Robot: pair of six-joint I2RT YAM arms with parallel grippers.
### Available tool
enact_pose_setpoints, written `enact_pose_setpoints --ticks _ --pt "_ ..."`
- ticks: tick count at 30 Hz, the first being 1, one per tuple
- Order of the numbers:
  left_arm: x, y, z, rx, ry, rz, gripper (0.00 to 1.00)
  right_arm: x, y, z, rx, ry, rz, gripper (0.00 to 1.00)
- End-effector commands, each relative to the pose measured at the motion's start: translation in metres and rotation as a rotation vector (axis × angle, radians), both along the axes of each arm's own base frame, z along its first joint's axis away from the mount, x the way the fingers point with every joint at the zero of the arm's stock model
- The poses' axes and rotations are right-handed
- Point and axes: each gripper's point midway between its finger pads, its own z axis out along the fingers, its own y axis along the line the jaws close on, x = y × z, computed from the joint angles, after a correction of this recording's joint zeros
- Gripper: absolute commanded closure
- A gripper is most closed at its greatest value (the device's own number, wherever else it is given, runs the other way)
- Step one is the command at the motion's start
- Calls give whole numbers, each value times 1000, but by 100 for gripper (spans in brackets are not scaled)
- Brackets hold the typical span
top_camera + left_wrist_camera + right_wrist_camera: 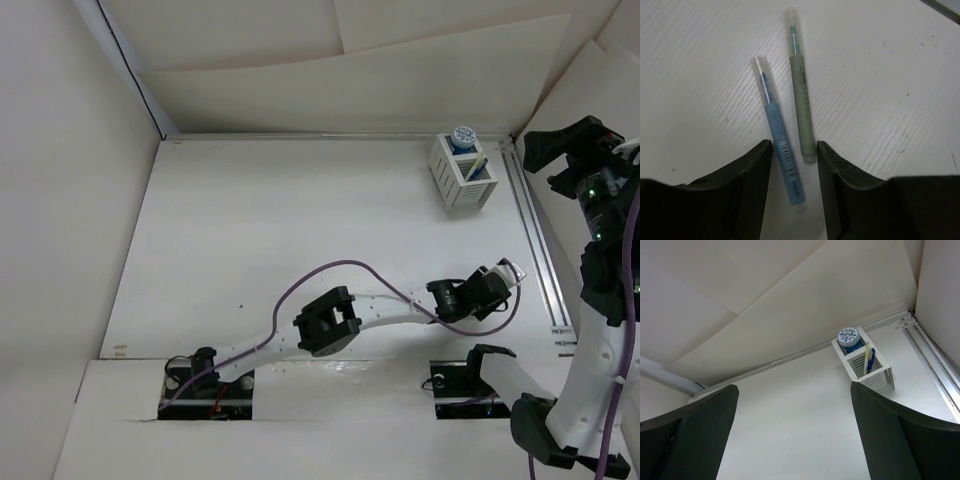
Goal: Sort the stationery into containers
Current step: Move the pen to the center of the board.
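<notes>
Two items on scuffed white table: blue pen, green pen, ends inside spread left gripper; right gripper wide apart, box near back paper wall

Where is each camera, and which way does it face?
Top camera: above and behind, looking down at the table; left arm and right arm show.
Left wrist: looks down at a blue pen and green pen, framed by the open left gripper.
Right wrist: held high, looks toward the box; the open right gripper frames it.
Shared: top and right wrist both show the box and roll.
</notes>
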Motion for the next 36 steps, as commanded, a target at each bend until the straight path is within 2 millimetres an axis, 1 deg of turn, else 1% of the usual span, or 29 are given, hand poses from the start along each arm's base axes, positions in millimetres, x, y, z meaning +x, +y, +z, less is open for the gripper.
enact_pose_setpoints --ticks 1,5,6,7,8,9,12,13,14,15,16,17,18,19,20,21,22,23,24,25,26,27,29,30,32,33,34,35,36 --pt "3 17 -10 64 -15 41 63 -8 5 20 -11 -83 18 0" --pt "17 36 -15 89 6 105 79 -6 4 16 -8 -71 18 0" --pt "23 40 -5 72 13 123 82 -4 5 12 -7 -62 27 0" --pt "20 50 -19 99 26 130 86 -6 6 13 -9 -72 27 0" --pt "27 59 -21 103 29 155 88 -6 6 16 -11 -81 27 0" --pt "27 64 -20 97 36 180 90 -1 6 5 -5 -54 38 0" --pt "39 94 -14 98 32 247 93 4 9 -1 -5 -52 56 0" --pt "46 103 2 76 38 280 93 10 7 -12 0 -30 56 0" --pt "46 119 -11 106 51 297 94 11 10 -13 10 -39 68 0" --pt "51 128 -8 100 50 324 94 16 13 -20 13 -27 93 0" --pt "54 139 -7 106 59 343 94 20 16 -36 33 -1 109 0" --pt "66 150 9 73 63 375 94 22 19 -42 47 5 129 0" --pt "65 172 -8 105 81 412 94 27 24 -48 48 7 161 0" --pt "69 185 -11 107 95 439 94 30 26 -56 61 22 176 0" --pt "81 200 0 81 104 483 94 36 27 -75 73 61 192 0" --pt "78 225 -19 117 130 506 94 40 29 -81 76 67 207 0" --pt "80 238 -22 107 153 545 94 39 33 -88 81 81 226 0" --pt "82 250 -25 101 171 568 94 43 37 -106 91 115 248 0" --pt "93 264 -18 73 186 608 94 46 39 -115 95 130 257 0" --pt "89 284 -31 98 210 629 94 47 47 -122 97 143 282 0" --pt "93 290 -30 78 220 658 94 48 51 -132 102 166 299 0" --pt "98 302 -32 83 233 677 94 53 55 -152 99 209 311 0" --pt "101 307 -30 80 234 688 93 61 67 -176 86 264 326 2" --pt "101 307 -30 80 234 688 93 64 71 -198 86 307 327 4" --pt "99 303 -29 78 248 674 90 78 84 -226 70 366 333 15" --pt "99 303 -29 78 249 674 90 82 91 -238 64 393 344 25" --pt "97 302 -29 76 260 664 88 89 99 -263 70 455 352 35" --pt "97 302 -29 76 260 663 88 96 106 -269 62 453 364 56" --pt "97 302 -29 76 260 663 85 100 117 -275 55 466 366 65"
